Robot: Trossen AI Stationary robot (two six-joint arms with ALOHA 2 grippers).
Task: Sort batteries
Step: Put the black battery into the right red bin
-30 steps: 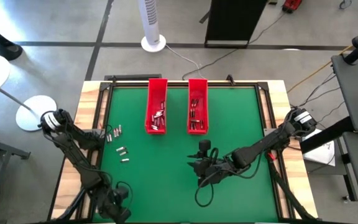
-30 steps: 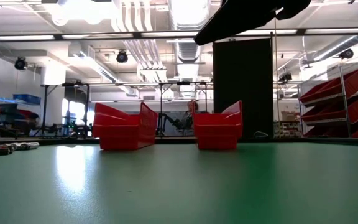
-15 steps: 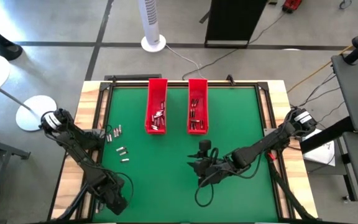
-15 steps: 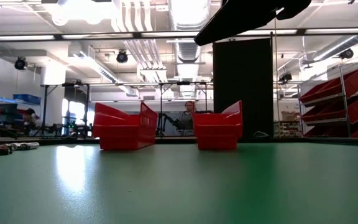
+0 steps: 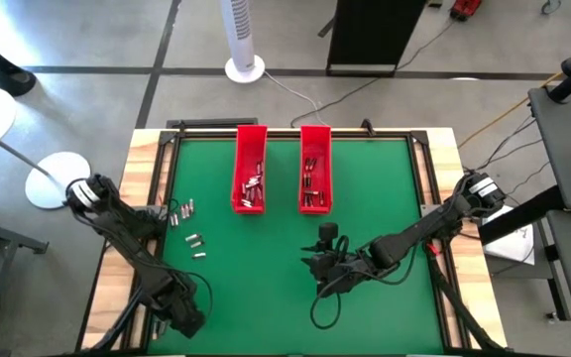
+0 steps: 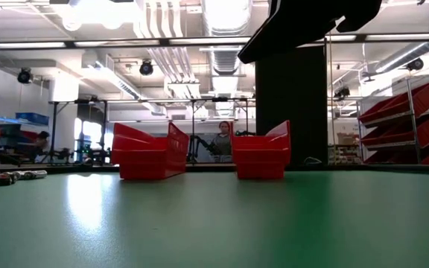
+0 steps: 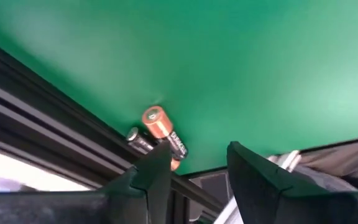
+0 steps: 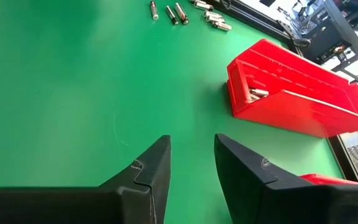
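Your left pincer [image 7: 191,168] is sitting low at the near left corner of the tabletop [image 5: 365,198], fingers apart and gripping nothing — two batteries [image 7: 163,134] are lying at the mat's edge just beyond its fingertips, a copper-topped one and a smaller one touching it. Your right pincer [image 8: 188,158] is hovering over the middle of the green mat, near the front, also spread open and empty, and it is pointing toward the mat's left side. Loose batteries [image 5: 188,226] are lying in a scatter on the mat's left side, well apart from the trays. More batteries are resting inside the left tray [image 5: 251,169] and the right tray [image 5: 314,169] at the far edge.
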